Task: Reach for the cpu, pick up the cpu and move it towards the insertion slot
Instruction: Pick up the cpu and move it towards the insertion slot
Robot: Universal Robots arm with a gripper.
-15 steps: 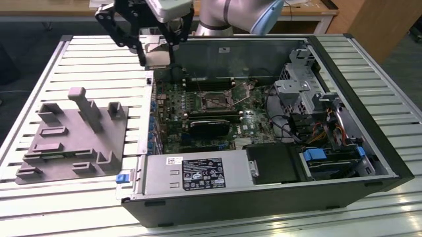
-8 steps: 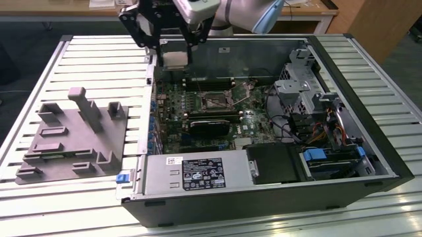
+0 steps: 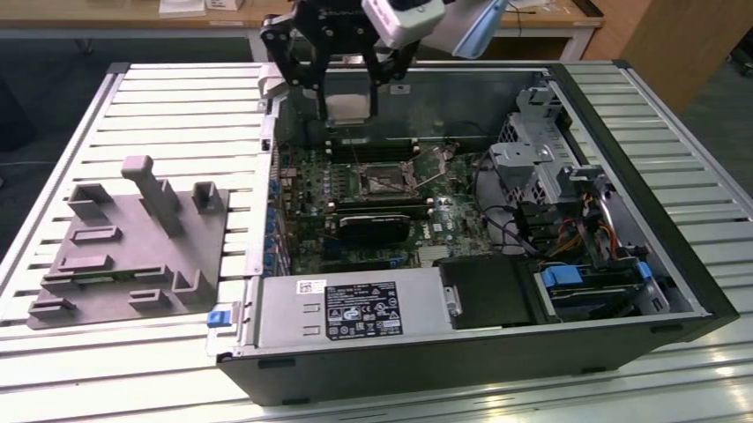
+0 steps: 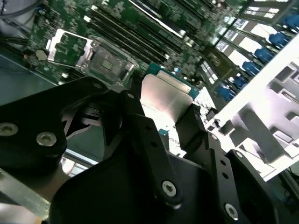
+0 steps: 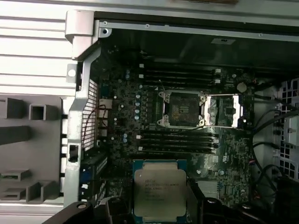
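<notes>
Jaws closed narrow on the cpu [image 3: 349, 107], one black finger against each opposite edge, chip carried clear of everything and flat between the fingertips of the gripper [image 3: 351, 110]. In the first wrist view, silvery lid of the cpu [image 5: 160, 190] facing the camera, green edge showing round it, fingers [image 5: 205, 205] dark at its sides. In the second wrist view, the same cpu [image 4: 166, 100] seen from behind the linkage, gripper [image 4: 163, 112] bracketing it.

Outward from the chip: held above the open computer case [image 3: 694, 291], near its far wall, with the insertion slot [image 3: 385, 176] lower down on the green motherboard [image 3: 317, 203], well apart from the chip. Socket open in the first wrist view, insertion slot [image 5: 182, 108] with its load plate [image 5: 226, 110] swung aside, memory slots [image 5: 177, 77] flanking it.

Judged step: pick-up done, carry toward the socket in hand. Calls for travel across and down until the chip sits squarely over the socket, kept level.

Grey plastic tray [image 3: 123, 251] outside the case on the slatted table [image 3: 70, 132], posts upright
</notes>
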